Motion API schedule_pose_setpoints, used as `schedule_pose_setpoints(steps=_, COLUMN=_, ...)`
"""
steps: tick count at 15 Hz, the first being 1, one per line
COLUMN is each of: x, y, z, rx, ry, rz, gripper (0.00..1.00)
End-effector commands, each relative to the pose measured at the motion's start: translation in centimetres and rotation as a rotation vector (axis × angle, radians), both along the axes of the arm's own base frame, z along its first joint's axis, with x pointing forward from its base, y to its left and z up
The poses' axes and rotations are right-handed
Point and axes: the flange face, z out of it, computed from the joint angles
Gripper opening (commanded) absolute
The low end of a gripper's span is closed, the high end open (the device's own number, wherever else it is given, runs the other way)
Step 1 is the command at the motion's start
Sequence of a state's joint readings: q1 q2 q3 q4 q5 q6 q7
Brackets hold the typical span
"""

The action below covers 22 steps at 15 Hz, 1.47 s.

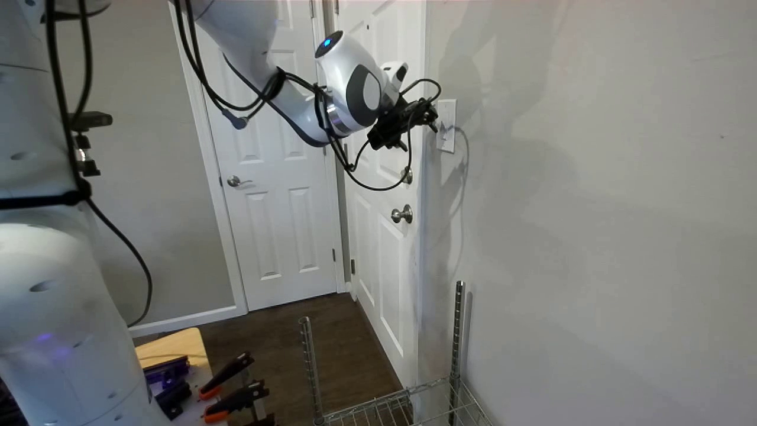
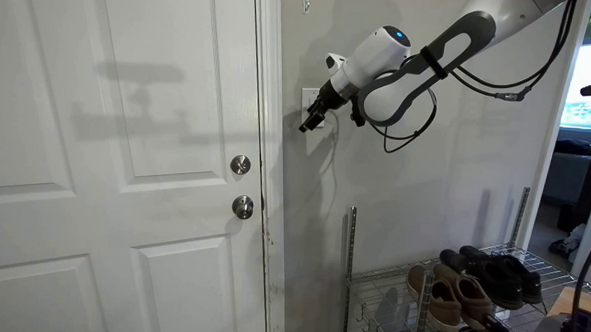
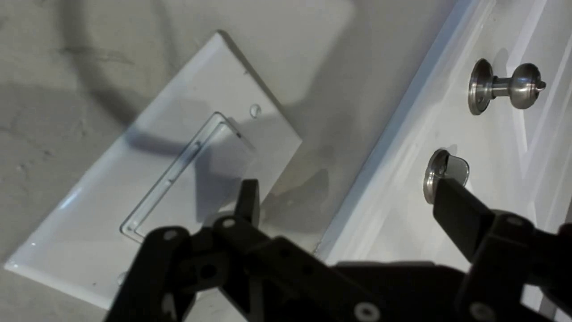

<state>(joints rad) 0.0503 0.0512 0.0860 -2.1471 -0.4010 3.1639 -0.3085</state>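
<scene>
Home entryway | panelled door (image 2: 117, 198) | shoes (image 2: 474, 299) on wire rack (image 2: 389, 284)

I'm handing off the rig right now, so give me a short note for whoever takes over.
Gripper: open, nothing held, close to the wall; contact can't be confirmed.
Switch: on the wall beside the door; in the wrist view one finger overlaps its plate.
Knob and deadbolt: on the door, apart from the gripper.
Done: gripper is near the switch.
Left: probably pressing it, judging by the closeness; on or off can't be told.
</scene>
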Motion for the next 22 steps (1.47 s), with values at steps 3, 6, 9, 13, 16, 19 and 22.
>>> schedule_pose_setpoints(steps=3, x=0.1, y=-0.1, z=0.2, rx=-0.051, ry=-0.023, rz=0.038, gripper=1.0)
schedule_pose_setpoints(steps=6, x=0.1, y=-0.2, z=0.3, rx=-0.059, ry=-0.035, rz=0.047, gripper=1.0)
schedule_pose_setpoints(steps=9, x=0.0, y=-0.7, z=0.1, rx=-0.055, ry=-0.044, rz=0.046, gripper=1.0)
schedule_pose_setpoints(steps=13, x=-0.1, y=-1.5, z=-0.8, rx=-0.044, ry=-0.03, rz=0.028, gripper=1.0)
schedule_pose_setpoints(steps=16, x=-0.2, y=-2.0, z=-1.5, rx=-0.045, ry=-0.013, rz=0.018, gripper=1.0)
schedule_pose_setpoints(steps=19, x=-0.2, y=-2.3, z=-1.6, rx=-0.058, ry=0.002, rz=0.011, gripper=1.0)
schedule_pose_setpoints(steps=22, x=-0.1, y=-2.5, z=-1.3, rx=-0.07, ry=0.009, rz=0.008, gripper=1.0)
